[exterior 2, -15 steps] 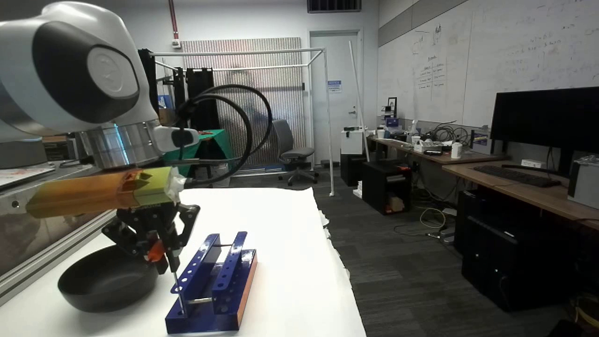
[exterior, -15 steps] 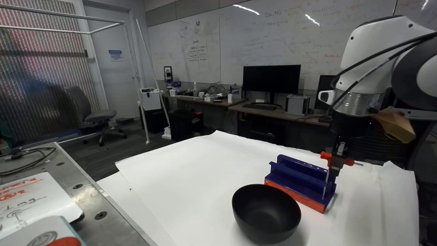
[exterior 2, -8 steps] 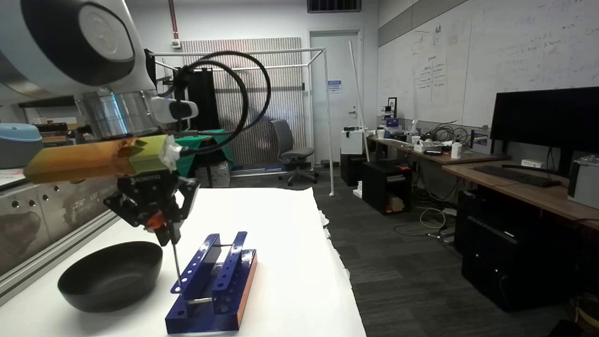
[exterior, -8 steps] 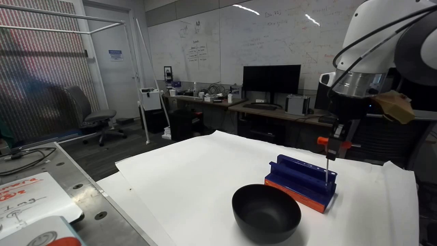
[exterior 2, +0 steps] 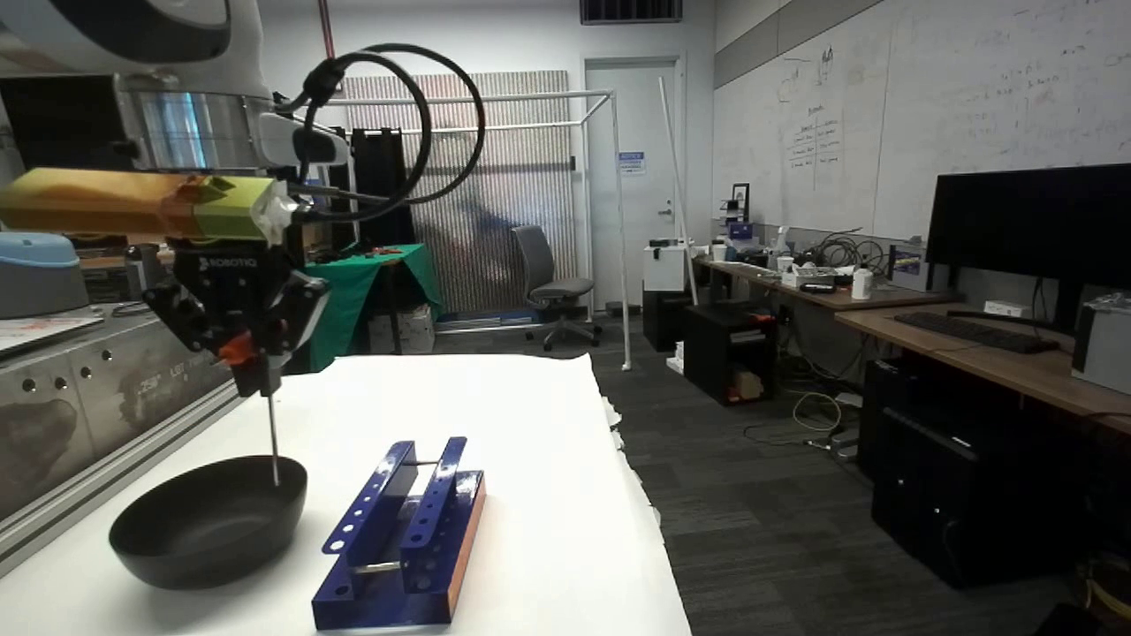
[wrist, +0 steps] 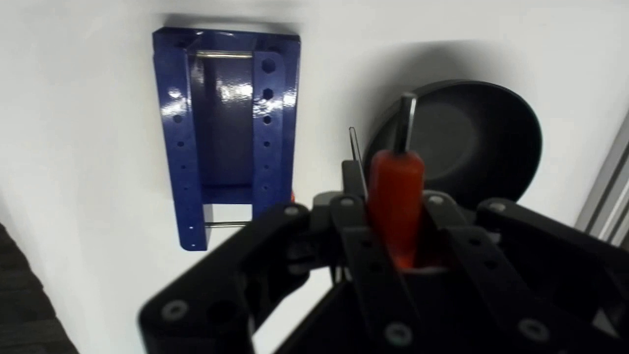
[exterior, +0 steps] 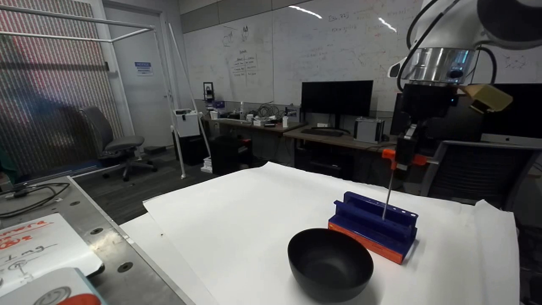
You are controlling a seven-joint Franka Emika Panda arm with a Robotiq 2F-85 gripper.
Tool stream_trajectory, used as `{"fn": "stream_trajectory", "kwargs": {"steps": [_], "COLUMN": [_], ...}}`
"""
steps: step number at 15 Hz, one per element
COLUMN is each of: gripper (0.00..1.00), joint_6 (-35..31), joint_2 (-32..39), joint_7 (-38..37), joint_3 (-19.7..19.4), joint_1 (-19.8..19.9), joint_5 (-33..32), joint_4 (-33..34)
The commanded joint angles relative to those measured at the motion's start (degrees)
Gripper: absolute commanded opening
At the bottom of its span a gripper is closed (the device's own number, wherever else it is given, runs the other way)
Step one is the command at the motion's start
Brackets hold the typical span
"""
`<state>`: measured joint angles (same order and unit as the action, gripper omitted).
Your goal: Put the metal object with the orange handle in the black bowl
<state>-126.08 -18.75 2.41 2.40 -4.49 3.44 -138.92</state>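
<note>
Jaws clamped on the orange-handled metal tool [exterior: 392, 163], held aloft near the black bowl [exterior: 330, 271]; likely light, stiff and sturdy, best gripped by its thick handle [wrist: 397, 196], as the thin shaft [exterior 2: 273, 440] may slip.

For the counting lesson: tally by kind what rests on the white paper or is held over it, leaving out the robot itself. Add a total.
Bowl, black: 1
Rack, blue: 1
Tool, orange-handled, held in the gripper: 1
Total: 3
</note>
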Motion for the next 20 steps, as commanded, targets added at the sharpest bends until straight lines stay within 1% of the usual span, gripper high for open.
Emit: {"fn": "stream_trajectory", "kwargs": {"steps": [1,4,6,8,12,16,20], "gripper": [0.17,0.16,0.16,0.16,0.16,0.16,0.17], "joint_6": [3.9,6.6,6.1,3.5,-1.1,-2.7,-2.3], "joint_2": [3.4,7.7,10.5,12.6,15.4,18.3,23.3], "joint_7": [5.4,10.0,12.4,14.4,17.2,18.4,19.2], "joint_3": [-1.5,-1.8,-1.5,-0.8,0.2,0.7,0.5], "joint_1": [-2.4,-3.1,-3.0,-2.7,-2.4,-2.0,-0.8], "joint_5": [7.5,14.1,17.0,19.2,22.2,23.5,25.6], "joint_4": [3.9,6.0,6.3,6.2,6.3,8.0,10.7]}}
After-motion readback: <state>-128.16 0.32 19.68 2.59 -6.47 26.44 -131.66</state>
